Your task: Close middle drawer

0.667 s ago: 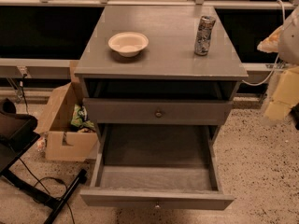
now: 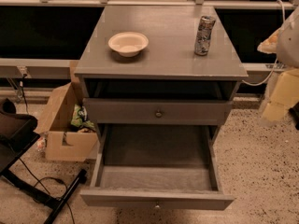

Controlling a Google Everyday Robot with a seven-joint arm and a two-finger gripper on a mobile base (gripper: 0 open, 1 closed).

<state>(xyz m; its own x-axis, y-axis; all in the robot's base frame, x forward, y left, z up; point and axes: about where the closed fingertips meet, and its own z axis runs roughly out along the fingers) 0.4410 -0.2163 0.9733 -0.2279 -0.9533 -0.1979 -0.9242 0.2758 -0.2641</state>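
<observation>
Across the middle of the view stood the grey cabinet, its flat surface (image 2: 163, 59) taking up most of the upper half, and below its front edge, look at that, the middle drawer (image 2: 156, 199) was pulled far out toward the camera. Its bare grey bottom was fully exposed and its front panel sat low near the bottom of the view, well forward of the surface's front edge. Above it, the upper drawer (image 2: 126, 112) sat only slightly proud of the cabinet frame, with a dark gap between it and the surface.

Off the left edge, on the speckled floor (image 2: 252, 171), an open cardboard box (image 2: 63, 141) rested just beside the cabinet, with green packaging (image 2: 79, 118) showing inside it. A black stand (image 2: 18, 134) was further left.

Over on the right, beyond the surface's right edge, the pale end effector (image 2: 279, 98) hung in the air, apart from the cabinet and touching nothing. Whether it was open or closed, I could not tell.

On the surface itself, a cream bowl (image 2: 128, 43) sat toward the left edge, about midway back. A drinks can (image 2: 204, 35) stood upright near the right edge, about midway back, well apart from the bowl. Smallest of all, a round metal knob (image 2: 159, 113) sat at the centre of the upper drawer's front.
</observation>
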